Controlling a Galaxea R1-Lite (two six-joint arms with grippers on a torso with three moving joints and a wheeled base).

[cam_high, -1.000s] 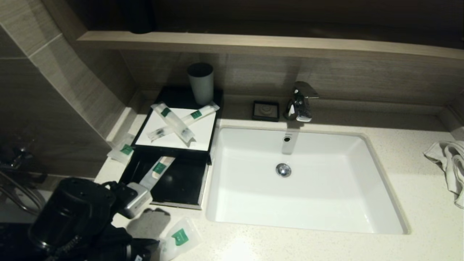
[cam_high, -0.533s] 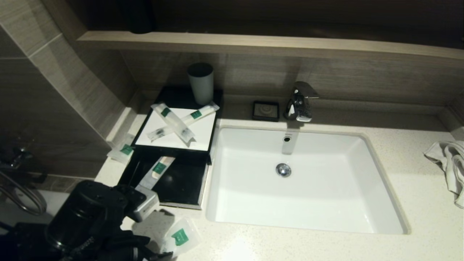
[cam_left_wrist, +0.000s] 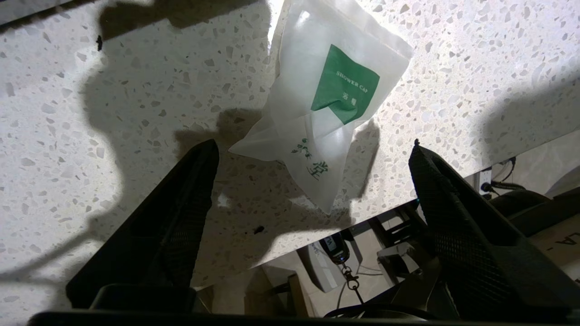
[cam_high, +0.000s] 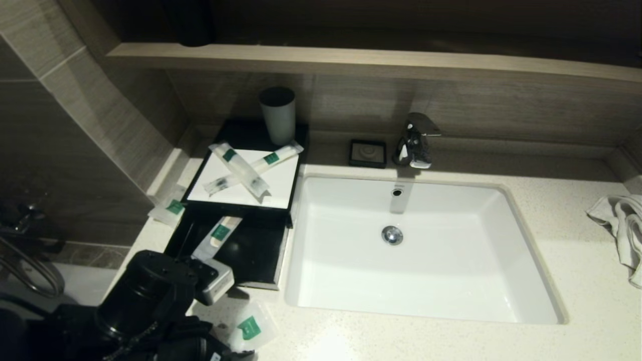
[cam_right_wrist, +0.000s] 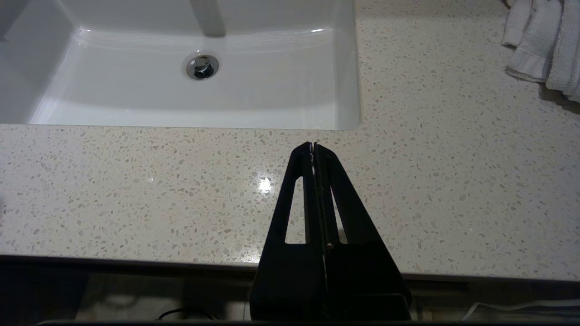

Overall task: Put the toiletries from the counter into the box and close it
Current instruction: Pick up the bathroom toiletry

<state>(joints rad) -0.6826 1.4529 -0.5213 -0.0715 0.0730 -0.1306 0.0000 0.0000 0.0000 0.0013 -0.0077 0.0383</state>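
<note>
A black box (cam_high: 278, 260) lies open left of the sink. Its dark front half holds one long packet (cam_high: 219, 233). Its white half (cam_high: 281, 188) behind holds two crossed long packets (cam_high: 239, 169). A shower cap packet (cam_high: 249, 328) with a green label lies on the counter in front of the box. It also shows in the left wrist view (cam_left_wrist: 326, 113). My left gripper (cam_left_wrist: 312, 149) hangs open and empty just above its near end, at the counter's front edge. My left arm (cam_high: 150, 296) shows at the bottom left. Another small packet (cam_high: 171, 207) lies left of the box. My right gripper (cam_right_wrist: 313, 146) is shut and empty over the front counter.
The white sink (cam_high: 531, 281) fills the middle, with a faucet (cam_high: 415, 140) and a soap dish (cam_high: 368, 152) behind it. A cup (cam_high: 277, 116) stands on the back of the box. A towel (cam_high: 622, 230) lies at the far right. A tiled wall rises on the left.
My left arm has come down a little and now stands over the shower cap packet. The packets have not moved.
</note>
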